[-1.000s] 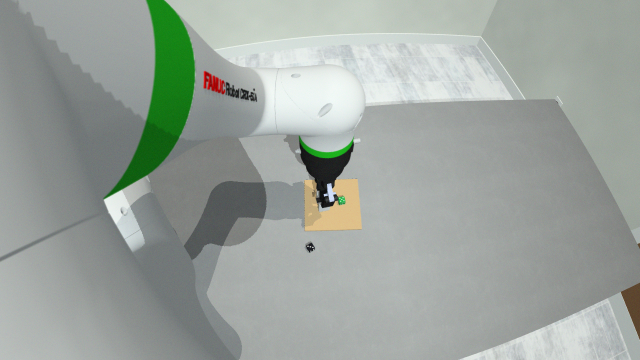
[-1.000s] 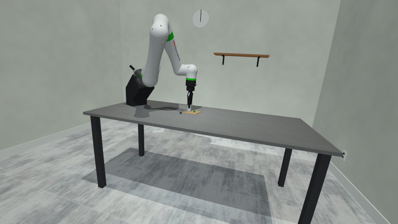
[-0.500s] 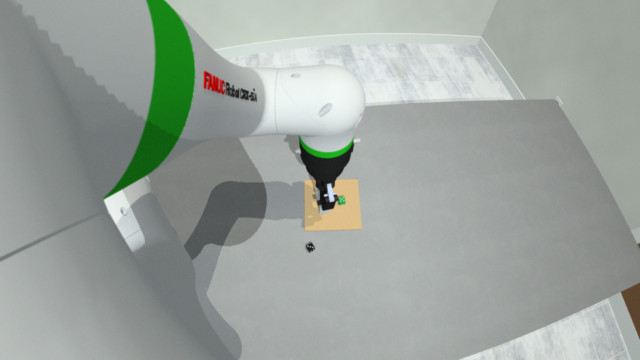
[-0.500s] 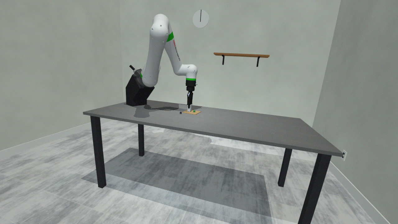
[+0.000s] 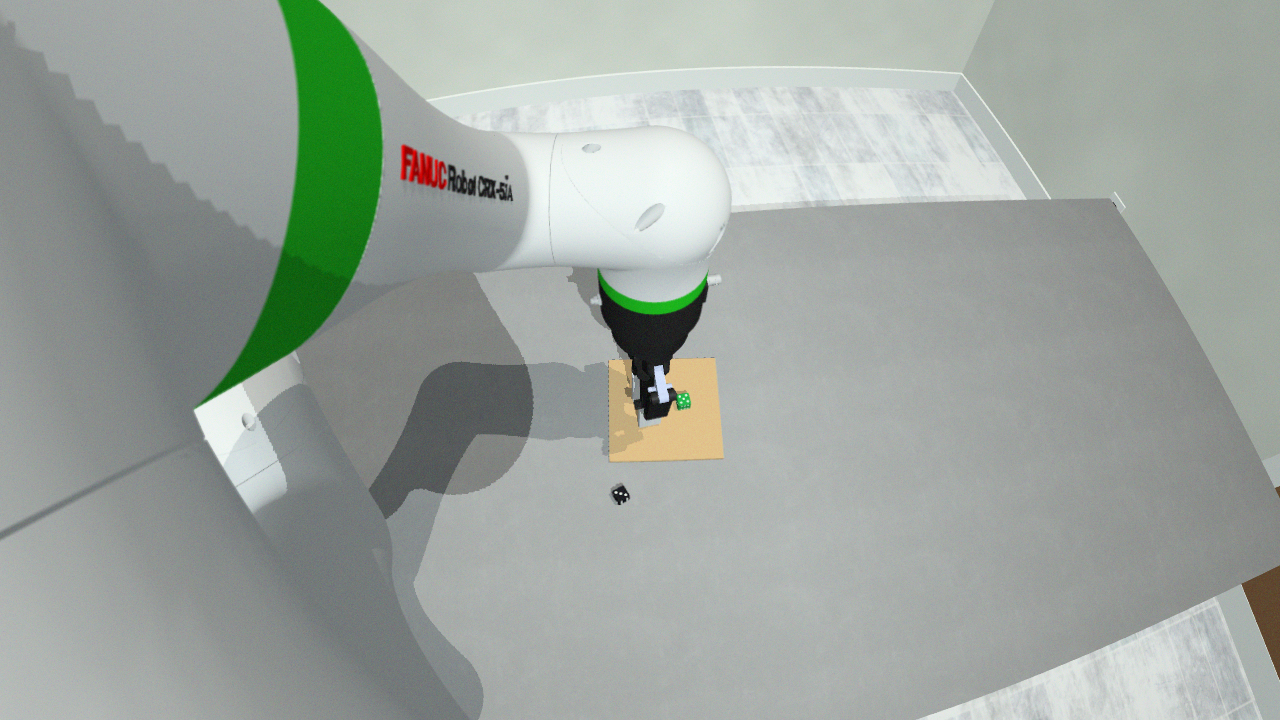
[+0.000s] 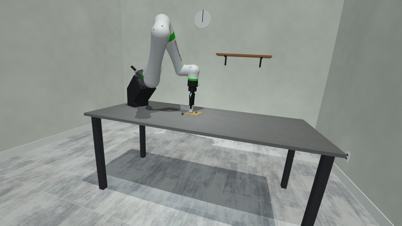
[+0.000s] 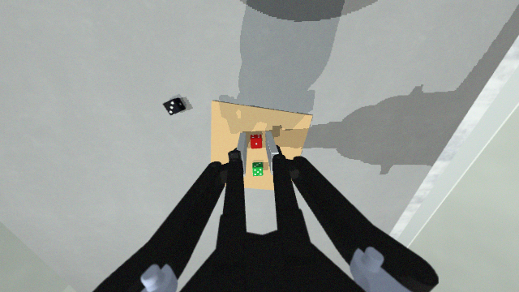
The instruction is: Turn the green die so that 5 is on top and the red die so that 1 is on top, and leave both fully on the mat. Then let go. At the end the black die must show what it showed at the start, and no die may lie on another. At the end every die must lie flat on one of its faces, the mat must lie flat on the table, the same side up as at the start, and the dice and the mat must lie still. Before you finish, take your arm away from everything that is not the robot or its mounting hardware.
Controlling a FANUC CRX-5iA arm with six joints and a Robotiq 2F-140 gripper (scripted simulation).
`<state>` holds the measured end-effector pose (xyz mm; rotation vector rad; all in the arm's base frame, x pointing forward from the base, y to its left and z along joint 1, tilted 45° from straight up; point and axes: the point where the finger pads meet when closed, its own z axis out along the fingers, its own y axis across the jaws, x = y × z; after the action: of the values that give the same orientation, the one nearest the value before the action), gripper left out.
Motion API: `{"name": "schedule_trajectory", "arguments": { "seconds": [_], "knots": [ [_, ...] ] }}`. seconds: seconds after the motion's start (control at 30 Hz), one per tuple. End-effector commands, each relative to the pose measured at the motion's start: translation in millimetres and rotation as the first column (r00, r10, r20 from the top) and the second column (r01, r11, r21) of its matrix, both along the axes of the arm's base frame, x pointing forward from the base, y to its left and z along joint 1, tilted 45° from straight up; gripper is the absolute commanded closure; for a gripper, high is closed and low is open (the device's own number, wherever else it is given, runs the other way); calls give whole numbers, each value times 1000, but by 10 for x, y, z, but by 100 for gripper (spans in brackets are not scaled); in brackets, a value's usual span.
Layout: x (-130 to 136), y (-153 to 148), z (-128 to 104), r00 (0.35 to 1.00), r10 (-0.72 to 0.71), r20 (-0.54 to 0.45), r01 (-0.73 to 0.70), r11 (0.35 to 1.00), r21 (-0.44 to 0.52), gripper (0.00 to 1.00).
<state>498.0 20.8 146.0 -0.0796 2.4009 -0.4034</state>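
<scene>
Your gripper (image 7: 255,146) stands straight down over the tan mat (image 7: 225,130), its jaws parted a little with a visible gap to each side of the red die (image 7: 255,141), so it holds nothing. That die lies flat on the mat between the grey fingertips, one white pip showing on top. The green die (image 7: 257,169) sits just beside it, also on the mat, five white pips up. You find the black die (image 7: 174,106) off the mat on the grey table (image 7: 81,162), showing three pips.
</scene>
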Motion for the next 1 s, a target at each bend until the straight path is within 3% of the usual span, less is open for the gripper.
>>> {"name": "schedule_trajectory", "arguments": {
  "seconds": [0.0, 0.37, 0.8, 0.83, 0.97],
  "knots": [
    [-51, 22, 57, 1000, 0, 0, 0, 1000, 0, 81],
    [-412, 170, 454, 1000, 0, 0, 0, 1000, 0, 81],
    [-566, 233, 623, 1000, 0, 0, 0, 1000, 0, 81],
    [-566, 233, 623, 1000, 0, 0, 0, 1000, 0, 0],
    [-566, 233, 623, 1000, 0, 0, 0, 1000, 0, 0]
  ]
}}
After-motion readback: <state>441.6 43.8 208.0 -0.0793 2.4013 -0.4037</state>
